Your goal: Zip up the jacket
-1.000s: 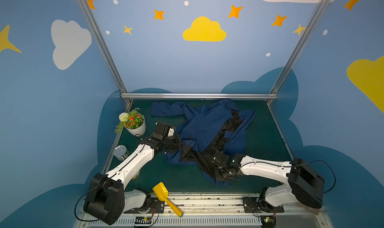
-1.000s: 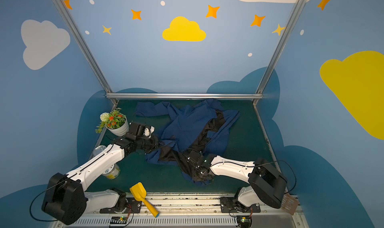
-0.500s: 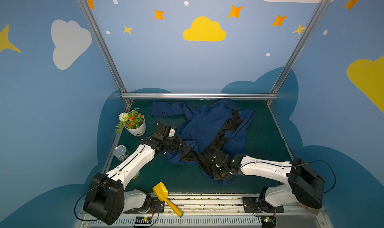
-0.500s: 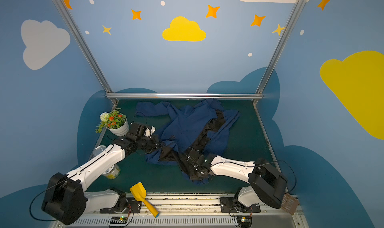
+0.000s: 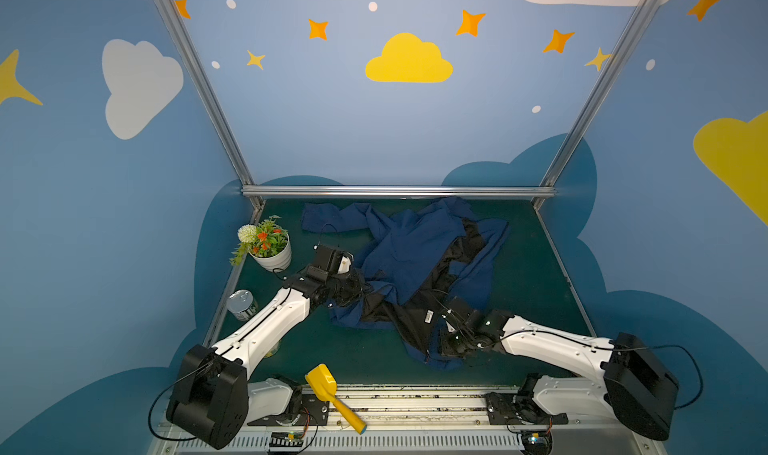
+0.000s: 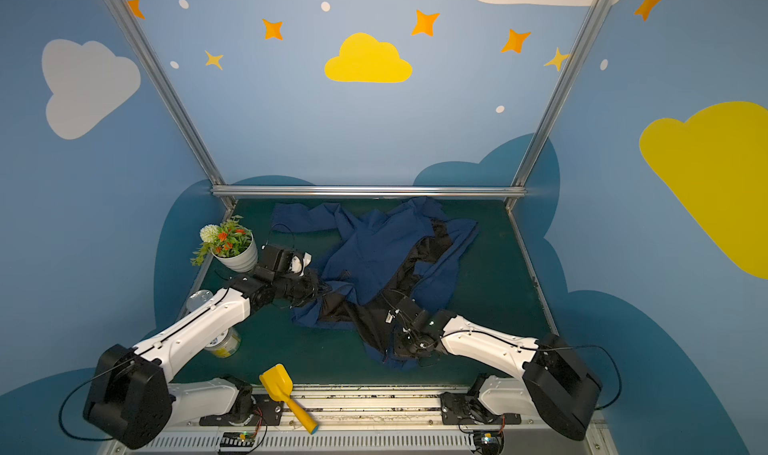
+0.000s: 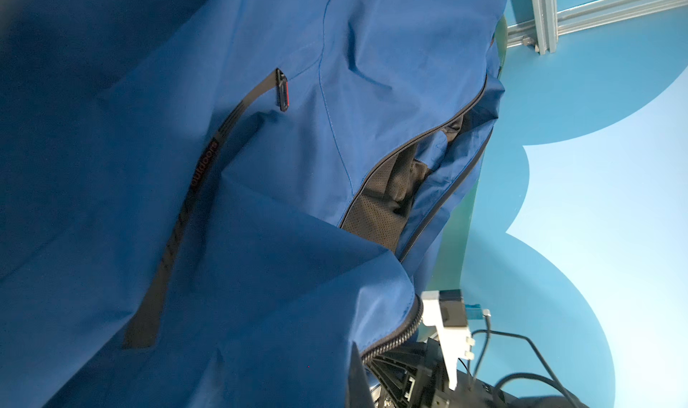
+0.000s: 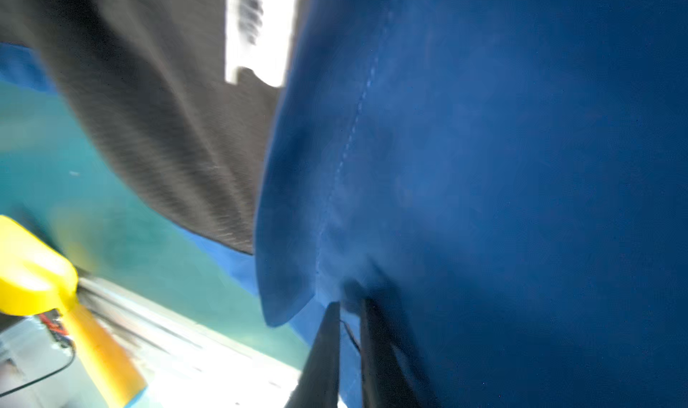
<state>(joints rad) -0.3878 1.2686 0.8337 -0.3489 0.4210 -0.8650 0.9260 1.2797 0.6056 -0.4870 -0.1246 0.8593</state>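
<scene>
My left pincer (image 5: 360, 292) is clamped shut on the crumpled navy thin-fabric jacket (image 5: 415, 245). My right pincer (image 8: 350, 306) sits blurred at its hem, and I cannot tell whether it grips.

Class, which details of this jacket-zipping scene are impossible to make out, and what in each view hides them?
Tips of left claw: buried in jacket folds, both top views.
Grip of right claw: right wrist view blurred; its body blocks the top views.
Slider of front zipper: seen in no view.
Print on white label: too small in top views.
</scene>
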